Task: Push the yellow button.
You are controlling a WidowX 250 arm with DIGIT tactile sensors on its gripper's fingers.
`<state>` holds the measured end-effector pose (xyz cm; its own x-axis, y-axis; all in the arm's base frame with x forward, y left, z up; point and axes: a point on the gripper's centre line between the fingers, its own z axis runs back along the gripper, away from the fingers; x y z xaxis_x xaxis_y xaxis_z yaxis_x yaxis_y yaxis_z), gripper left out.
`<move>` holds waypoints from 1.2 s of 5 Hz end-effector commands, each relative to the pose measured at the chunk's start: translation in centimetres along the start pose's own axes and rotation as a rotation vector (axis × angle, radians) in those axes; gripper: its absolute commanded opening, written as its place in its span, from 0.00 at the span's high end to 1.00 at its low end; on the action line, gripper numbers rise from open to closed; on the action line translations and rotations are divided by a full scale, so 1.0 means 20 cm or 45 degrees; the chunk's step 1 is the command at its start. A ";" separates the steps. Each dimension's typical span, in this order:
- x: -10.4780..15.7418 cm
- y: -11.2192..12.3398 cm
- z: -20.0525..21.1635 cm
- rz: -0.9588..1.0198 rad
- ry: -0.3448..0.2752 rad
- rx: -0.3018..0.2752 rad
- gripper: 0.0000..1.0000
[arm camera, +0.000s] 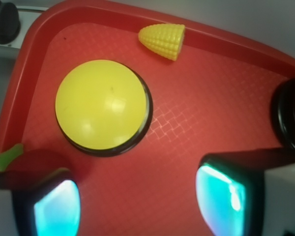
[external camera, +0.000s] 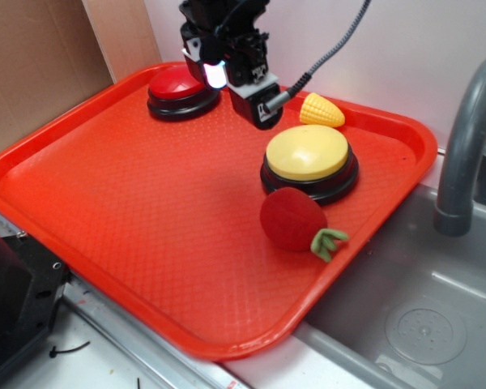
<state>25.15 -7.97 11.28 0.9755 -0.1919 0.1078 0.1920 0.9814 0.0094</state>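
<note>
Approach step: gripper (arm camera: 137, 201) hangs above the red tray (external camera: 130, 243), not yet over the yellow button (external camera: 308, 154), no contact. Jaws apart, nothing btwn them. Button sits toward the tray's sink-side edge, btwn toy corn (external camera: 321, 110) and toy strawberry (external camera: 292, 219); red button (external camera: 181, 87) at the far corner. Next, probably: shift the gripper over the dome, center it, then press straight down.

Red tray (external camera: 105, 211) — red button (external camera: 178, 85), corn (external camera: 321, 111), strawberry (external camera: 292, 219)
</note>
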 end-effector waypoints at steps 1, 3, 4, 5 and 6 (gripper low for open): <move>0.03 0.00 0.19 0.029 -0.086 -0.005 0.00; 0.00 0.01 0.25 0.044 -0.079 -0.008 0.00; -0.02 0.01 0.29 0.055 -0.052 -0.016 0.00; -0.05 0.02 0.34 0.071 -0.051 -0.002 0.00; -0.08 0.03 0.37 0.073 -0.028 0.000 0.00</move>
